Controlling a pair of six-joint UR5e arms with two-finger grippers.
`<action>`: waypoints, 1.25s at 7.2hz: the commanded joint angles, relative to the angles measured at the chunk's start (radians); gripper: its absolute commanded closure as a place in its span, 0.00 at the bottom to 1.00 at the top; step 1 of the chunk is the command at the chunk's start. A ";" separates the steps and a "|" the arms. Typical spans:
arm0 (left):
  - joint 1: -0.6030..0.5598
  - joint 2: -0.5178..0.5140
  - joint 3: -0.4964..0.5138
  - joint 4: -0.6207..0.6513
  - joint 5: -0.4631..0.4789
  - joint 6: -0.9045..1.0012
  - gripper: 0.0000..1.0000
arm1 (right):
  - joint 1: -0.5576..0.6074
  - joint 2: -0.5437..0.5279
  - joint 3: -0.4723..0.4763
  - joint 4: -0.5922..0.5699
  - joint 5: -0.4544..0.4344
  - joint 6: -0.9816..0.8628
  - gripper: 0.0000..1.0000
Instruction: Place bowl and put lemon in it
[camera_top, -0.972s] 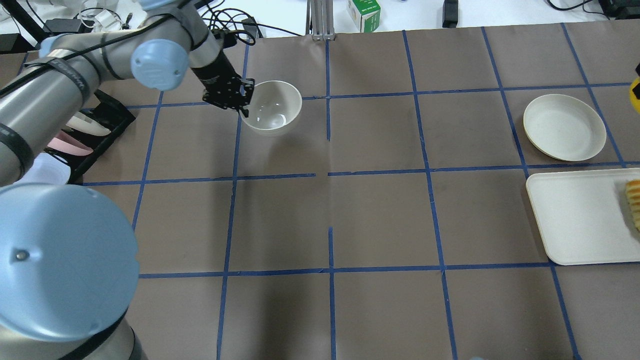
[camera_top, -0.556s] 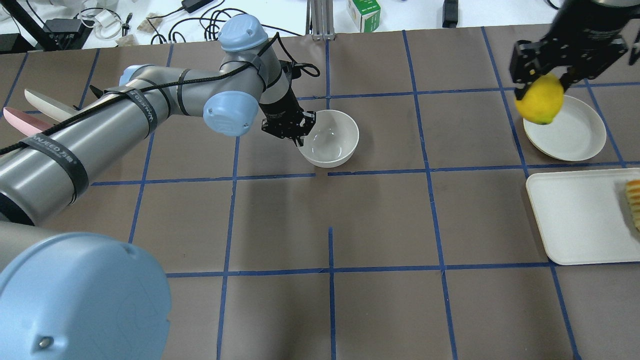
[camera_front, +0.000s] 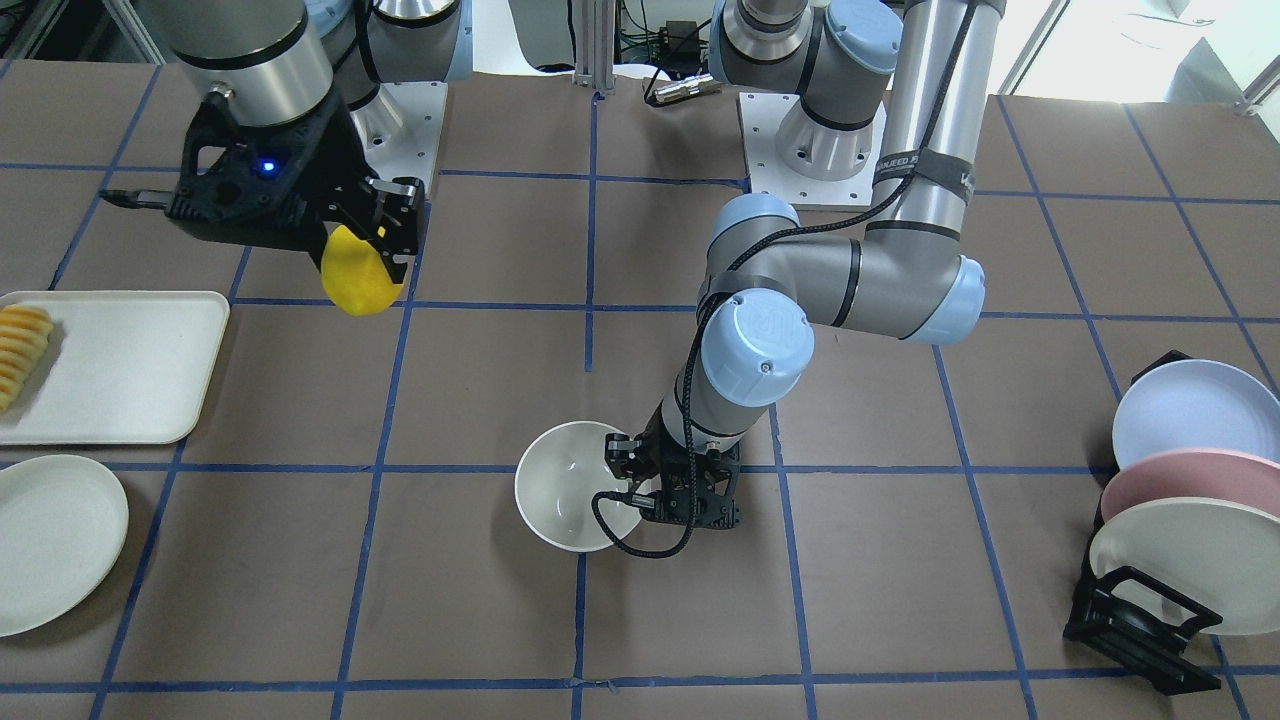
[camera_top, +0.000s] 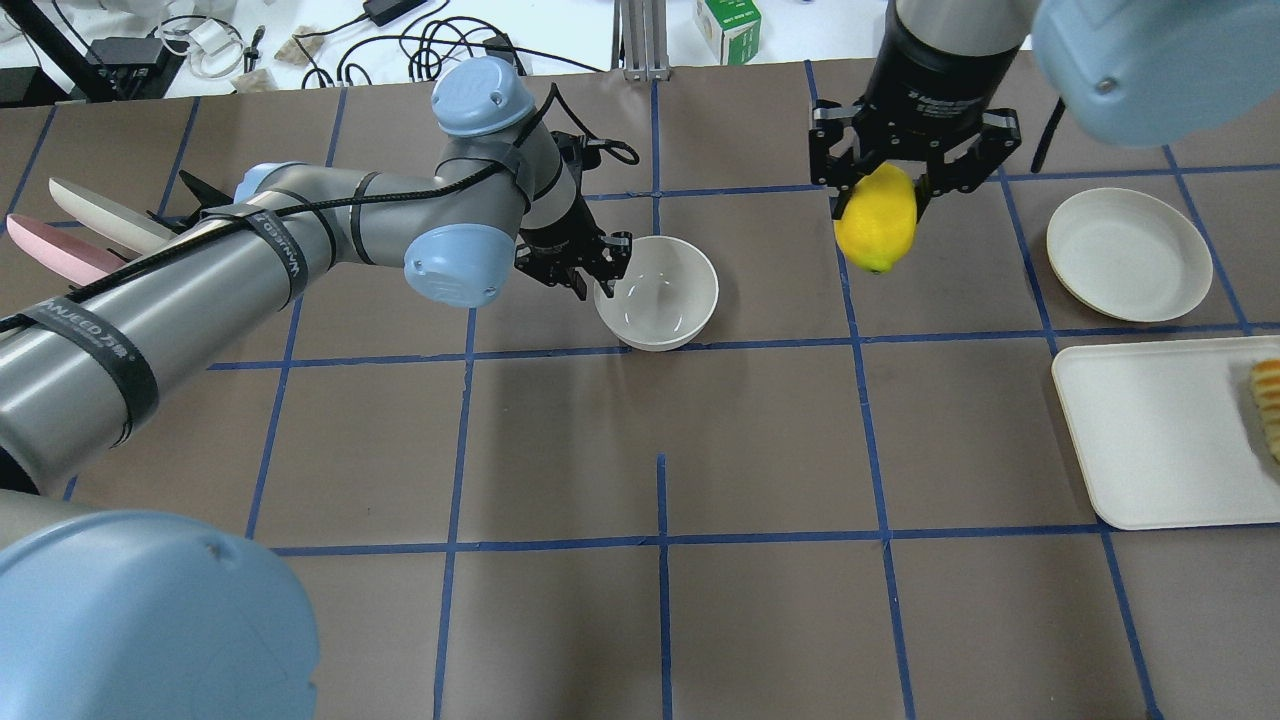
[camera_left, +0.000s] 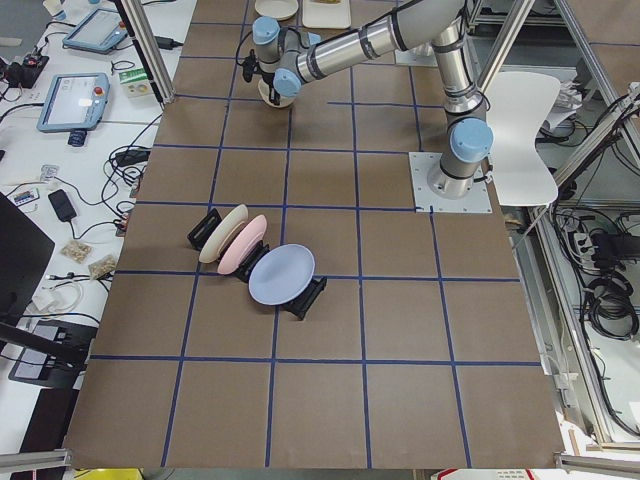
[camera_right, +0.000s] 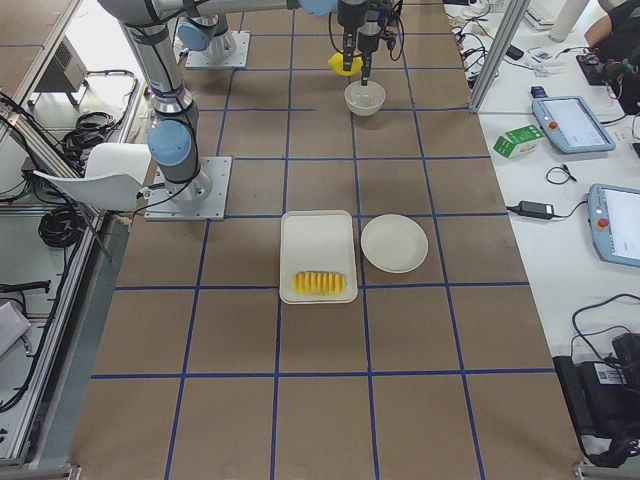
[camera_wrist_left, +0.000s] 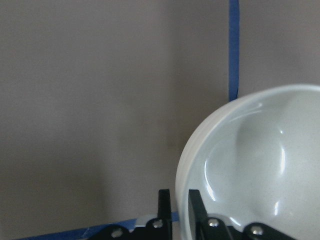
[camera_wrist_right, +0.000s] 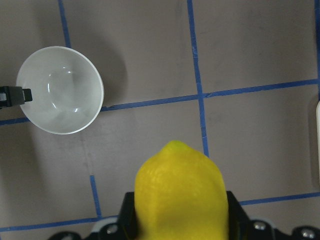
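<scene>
Left tool (camera_top: 597, 268) releases the bowl's rim mid-frame, seating it on the desk (camera_top: 760, 440); right tool (camera_top: 878, 200), upper right, clasps the lemon (camera_top: 876, 235) aloft.

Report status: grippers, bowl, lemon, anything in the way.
Left gripper opening at bowl rim; bowl empty. Right gripper holds lemon aloft, off to the bowl's side. Nothing between them; left gripper alone at the rim.

The brown table (camera_top: 760, 440), gridded with blue tape (camera_top: 660, 541), has the bowl (camera_top: 657, 292) near its middle, a tray (camera_top: 1150, 430) and plate (camera_top: 1128, 255) by the robot's-right edge, and a plate rack (camera_front: 1130, 625) by the opposite edge
</scene>
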 joint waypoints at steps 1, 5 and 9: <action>0.032 0.137 0.045 -0.224 0.086 0.018 0.00 | 0.084 0.020 -0.003 -0.061 0.003 0.121 0.83; 0.239 0.410 0.081 -0.565 0.127 0.288 0.00 | 0.133 0.143 -0.003 -0.191 0.004 0.130 0.84; 0.243 0.492 0.069 -0.576 0.141 0.273 0.00 | 0.247 0.394 0.009 -0.469 -0.001 0.213 0.84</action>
